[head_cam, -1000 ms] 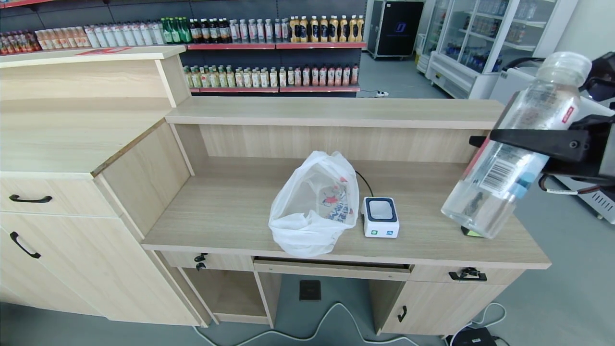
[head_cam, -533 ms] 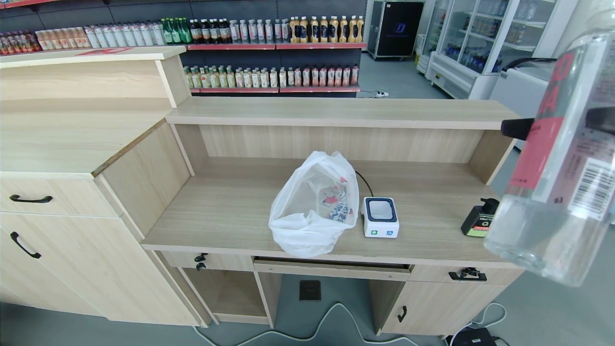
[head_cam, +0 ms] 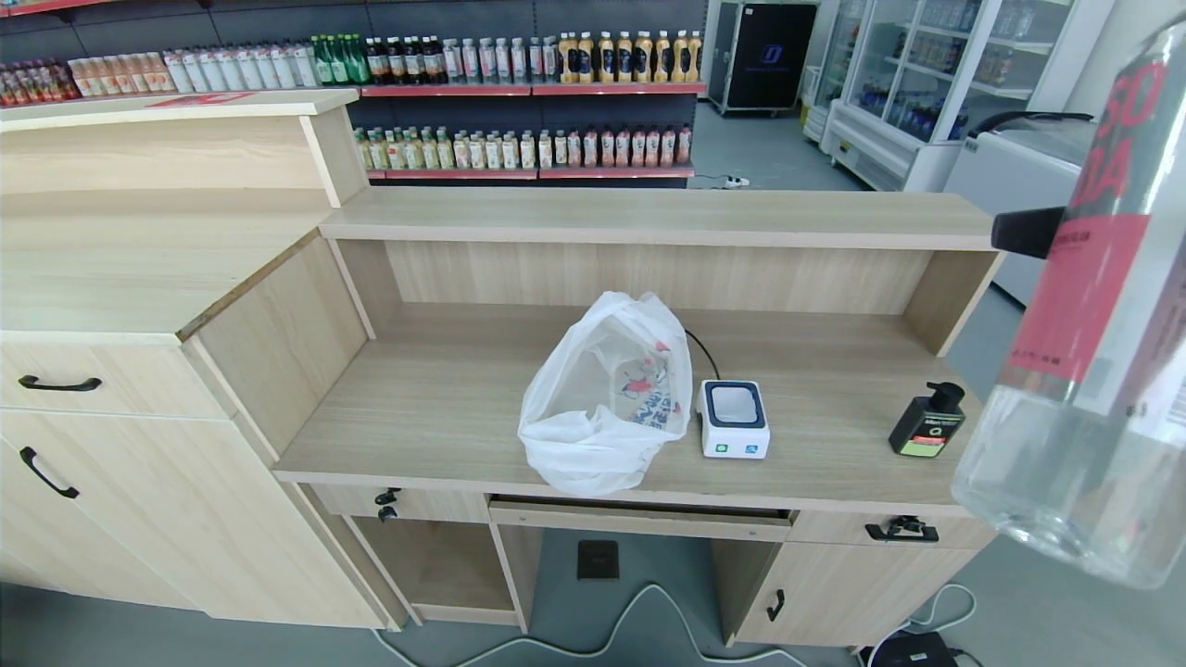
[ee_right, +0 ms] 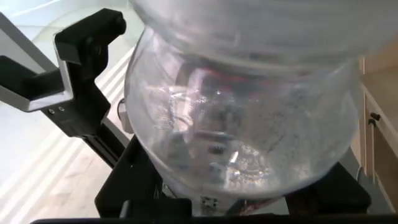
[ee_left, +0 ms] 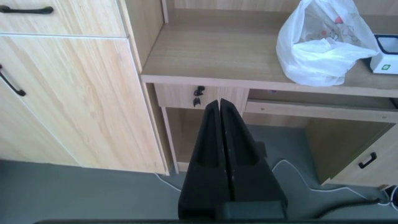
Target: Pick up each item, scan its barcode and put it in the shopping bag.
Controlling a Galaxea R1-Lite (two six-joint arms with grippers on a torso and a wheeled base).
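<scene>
A clear water bottle [head_cam: 1084,371] with a red and white label hangs upright and very near, at the right edge of the head view. My right gripper [head_cam: 1107,236] is shut on it, one black finger [head_cam: 1024,232] jutting out at label height. In the right wrist view the bottle's shoulder [ee_right: 249,118] bulges between the gripper's fingers [ee_right: 81,68]. A white shopping bag [head_cam: 607,398] stands open mid-counter, with the white barcode scanner [head_cam: 734,417] just to its right. My left gripper [ee_left: 219,124] is shut and empty, raised in front of the counter, left of the bag [ee_left: 323,40].
A small black pump bottle [head_cam: 927,426] stands on the counter's [head_cam: 445,408] right end. A raised shelf runs along the back, with a taller cabinet on the left. Drawers and handles sit under the counter front. Store shelves and fridges stand behind.
The right gripper has carried the bottle up, to the right and closer to the head camera, turning it more upright. The black pump bottle behind it is now uncovered. The left arm has not moved.
</scene>
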